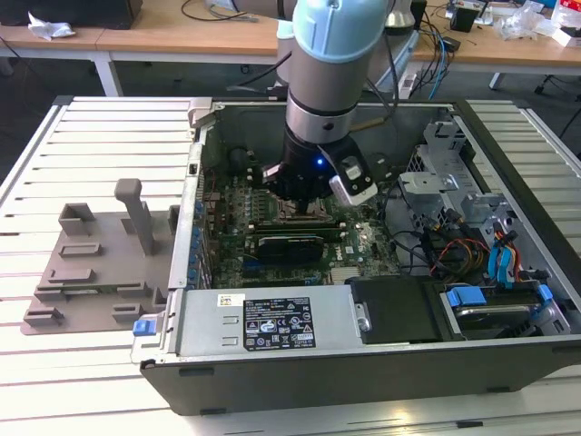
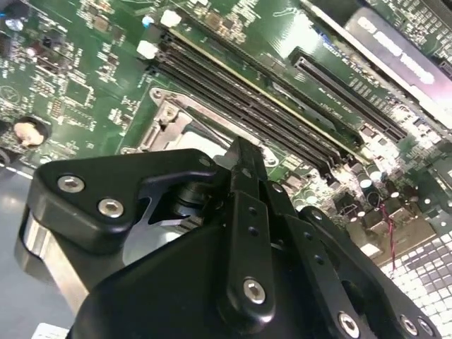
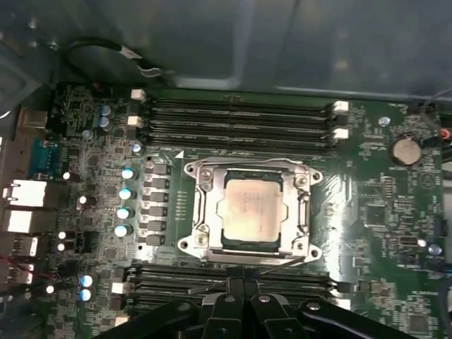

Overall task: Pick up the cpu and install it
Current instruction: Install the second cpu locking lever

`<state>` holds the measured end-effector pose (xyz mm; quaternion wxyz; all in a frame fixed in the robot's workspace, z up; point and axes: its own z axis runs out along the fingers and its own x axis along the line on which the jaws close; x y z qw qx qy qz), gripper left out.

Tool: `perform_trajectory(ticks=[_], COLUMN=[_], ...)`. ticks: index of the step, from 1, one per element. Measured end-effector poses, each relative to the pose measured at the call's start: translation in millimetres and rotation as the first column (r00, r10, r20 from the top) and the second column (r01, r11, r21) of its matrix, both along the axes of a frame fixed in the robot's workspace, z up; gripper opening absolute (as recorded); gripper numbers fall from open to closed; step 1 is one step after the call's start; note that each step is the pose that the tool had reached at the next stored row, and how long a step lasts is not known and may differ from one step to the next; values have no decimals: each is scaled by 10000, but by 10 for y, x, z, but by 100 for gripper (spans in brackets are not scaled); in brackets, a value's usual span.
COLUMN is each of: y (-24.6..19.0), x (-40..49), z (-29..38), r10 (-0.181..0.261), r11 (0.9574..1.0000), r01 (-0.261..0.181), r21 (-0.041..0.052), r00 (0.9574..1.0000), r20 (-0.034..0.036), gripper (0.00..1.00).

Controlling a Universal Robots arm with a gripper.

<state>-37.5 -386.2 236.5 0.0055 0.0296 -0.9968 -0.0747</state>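
The cpu (image 3: 249, 212), a square chip with a silver-grey top, lies flat inside the metal socket frame (image 3: 198, 212) on the green motherboard (image 3: 381, 212). My gripper (image 3: 244, 284) hovers just off the socket's edge, over the memory slots, and its black fingers (image 3: 227, 300) are pressed together with nothing between them. In the second wrist view the gripper (image 2: 244, 152) points down beside the socket frame (image 2: 166, 123). In the exterior view the arm reaches down into the open computer case, with the gripper (image 1: 304, 198) low over the board's middle.
Memory slots (image 3: 236, 120) flank the socket on two sides. A dark expansion card (image 1: 290, 245), a labelled power supply (image 1: 272, 322) and drive bays with cables (image 1: 472, 236) crowd the case. A grey plastic tray (image 1: 91, 263) lies on the slatted table at the exterior view's left.
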Motion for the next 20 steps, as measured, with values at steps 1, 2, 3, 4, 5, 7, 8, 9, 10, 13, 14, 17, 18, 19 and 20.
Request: perform_trajectory(ticks=[1,2,3,4,5,7,8,9,10,13,14,17,18,19,20], y=[-3,-5,-5,-5,-5,-5,-5,-5,-5,16,29,115,142,144,143], x=[-28,-68,-102,-126,-149,-208,-223,-240,-259,-348,-360,-379,-381,-380,-381], z=[-27,-82,-130,-163,-198,-249,-257,-267,-276,-310,-315,-333,-343,-361,-375], r10=[0,-1,-1,0,0,-1,-1,-2,-1,1,2,10,13,18,17], r11=[10000,10000,10000,10000,10000,10000,10000,10000,10000,10000,10000,10000,10000,10000,10000], r01=[0,1,1,0,0,1,1,2,1,-1,-2,-10,-13,-18,-17], r21=[0,-1,0,-1,-1,0,-1,-1,-2,-1,-2,-1,1,0,-3], r00=[10000,10000,10000,10000,10000,10000,10000,10000,10000,10000,10000,10000,10000,10000,10000], r20=[0,0,0,0,0,0,-1,0,-1,0,-1,0,0,1,-2], gripper=[11,11,11,11,11,11,11,11,11,11,11,11,11,11,11])
